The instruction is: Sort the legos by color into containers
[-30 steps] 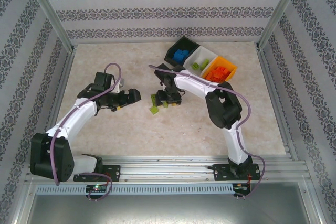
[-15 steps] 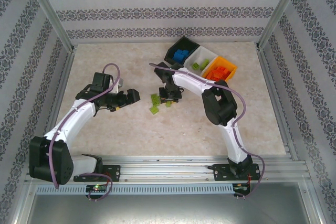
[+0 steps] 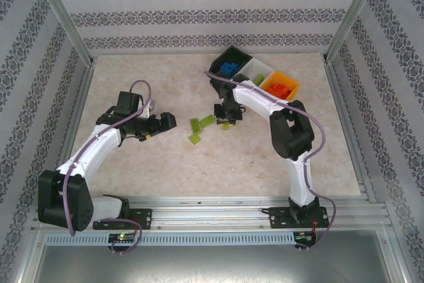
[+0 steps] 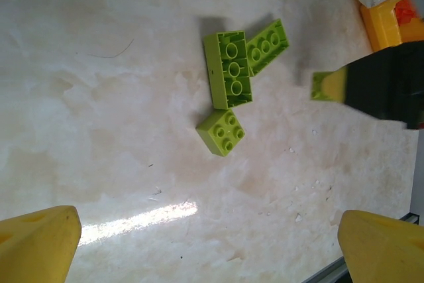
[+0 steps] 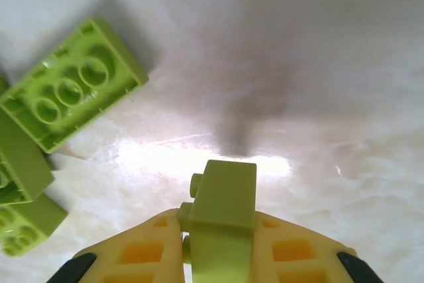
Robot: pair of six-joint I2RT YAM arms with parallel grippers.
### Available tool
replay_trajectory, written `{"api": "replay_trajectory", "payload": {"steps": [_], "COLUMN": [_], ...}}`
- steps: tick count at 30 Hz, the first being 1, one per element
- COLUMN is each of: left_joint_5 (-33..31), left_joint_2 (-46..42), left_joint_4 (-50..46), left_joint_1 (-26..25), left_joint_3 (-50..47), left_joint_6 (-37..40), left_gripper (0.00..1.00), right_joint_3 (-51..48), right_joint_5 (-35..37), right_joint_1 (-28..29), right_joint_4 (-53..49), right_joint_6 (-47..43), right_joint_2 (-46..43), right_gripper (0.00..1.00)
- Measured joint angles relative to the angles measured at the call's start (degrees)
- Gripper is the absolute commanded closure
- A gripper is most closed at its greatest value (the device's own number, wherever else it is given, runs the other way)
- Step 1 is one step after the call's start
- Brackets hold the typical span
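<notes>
My right gripper [image 5: 218, 246] is shut on a lime green lego [image 5: 222, 211], held just above the tabletop; from above, this gripper [image 3: 227, 117] hangs right of the loose pile. Three more lime green legos lie on the table: a long one [image 4: 228, 71], another long one [image 4: 267, 46] leaning against it, and a small square one [image 4: 221, 132]. They show from above as a cluster [image 3: 197, 125]. My left gripper [image 3: 165, 122] stands open to the left of them, its yellow fingertips [image 4: 40, 243] wide apart. The containers stand at the back right: black [image 3: 237, 52], white [image 3: 263, 65], orange-yellow [image 3: 291, 81].
Blue legos [image 3: 228, 69] lie in the black bin, green ones [image 3: 250, 83] in the white bin, orange ones [image 3: 277, 91] in the orange-yellow bin. Patterned walls and metal posts [image 3: 66, 18] enclose the table. The right arm's links [image 3: 288, 130] stretch between its base and the bins.
My right gripper has shut on one lime green lego and carried it right, away from the pile. The left arm has stayed put.
</notes>
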Motion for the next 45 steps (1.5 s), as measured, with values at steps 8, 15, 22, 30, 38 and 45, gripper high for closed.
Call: {"api": "replay_trajectory", "payload": {"steps": [8, 15, 22, 30, 38, 45], "left_joint_5": [0.2, 0.2, -0.1, -0.9, -1.5, -0.7], "left_joint_2": [1.9, 4.1, 5.3, 7.0, 7.7, 8.1], "left_joint_4": [0.3, 0.4, 0.2, -0.3, -0.2, 1.8], "left_joint_1": [0.0, 0.0, 0.0, 0.0, 0.0, 0.0], "left_joint_3": [0.0, 1.3, 2.8, 5.2, 5.5, 5.3], "left_joint_6": [0.0, 0.0, 0.0, -0.1, -1.6, -3.7], "left_gripper": [0.00, 0.00, 0.00, 0.00, 0.00, 0.00], "right_joint_3": [9.0, 27.0, 41.0, 46.7, 48.5, 43.4], "right_joint_5": [0.0, 1.0, 1.1, 0.2, -2.0, -4.1], "right_joint_1": [-9.0, -15.6, -19.5, -22.2, -23.5, -23.5], "right_joint_4": [-0.9, -2.1, -3.8, -4.2, -4.2, -4.2], "right_joint_6": [-2.2, -4.4, -5.0, -4.2, -4.3, -4.9], "right_joint_2": [-2.6, 4.2, 16.7, 24.1, 24.5, 20.3], "right_gripper": [0.77, 0.77, 0.77, 0.63, 0.45, 0.36]}}
